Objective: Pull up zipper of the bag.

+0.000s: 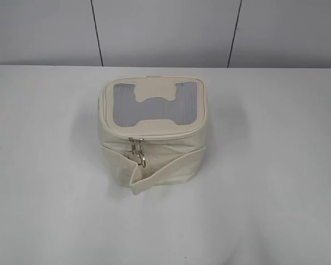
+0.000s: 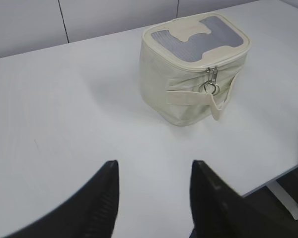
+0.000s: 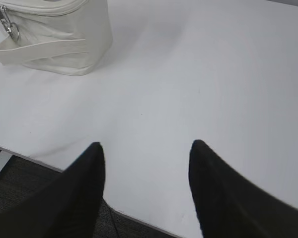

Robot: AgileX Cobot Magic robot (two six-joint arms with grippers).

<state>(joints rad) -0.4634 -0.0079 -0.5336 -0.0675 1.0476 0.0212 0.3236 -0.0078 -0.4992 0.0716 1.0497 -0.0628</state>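
The cream-white bag (image 1: 154, 138) stands upright in the middle of the white table, grey mesh top panel up, a cream strap band across its front. The zipper track (image 1: 154, 135) runs around the top rim. Its silver ring pulls (image 1: 138, 152) hang together at the front. The bag also shows in the left wrist view (image 2: 188, 79), pulls (image 2: 210, 83) facing right, and in the right wrist view (image 3: 59, 39) at top left, pulls (image 3: 7, 25) at its left edge. My left gripper (image 2: 154, 166) is open and empty, well short of the bag. My right gripper (image 3: 146, 146) is open and empty, far from the bag. Neither gripper shows in the exterior view.
The white table (image 1: 276, 193) ends at a grey panelled wall (image 1: 165, 33) behind the bag. The table's near edge (image 3: 35, 161) lies under my right gripper, with dark floor below. A table leg (image 2: 285, 196) shows at lower right in the left wrist view.
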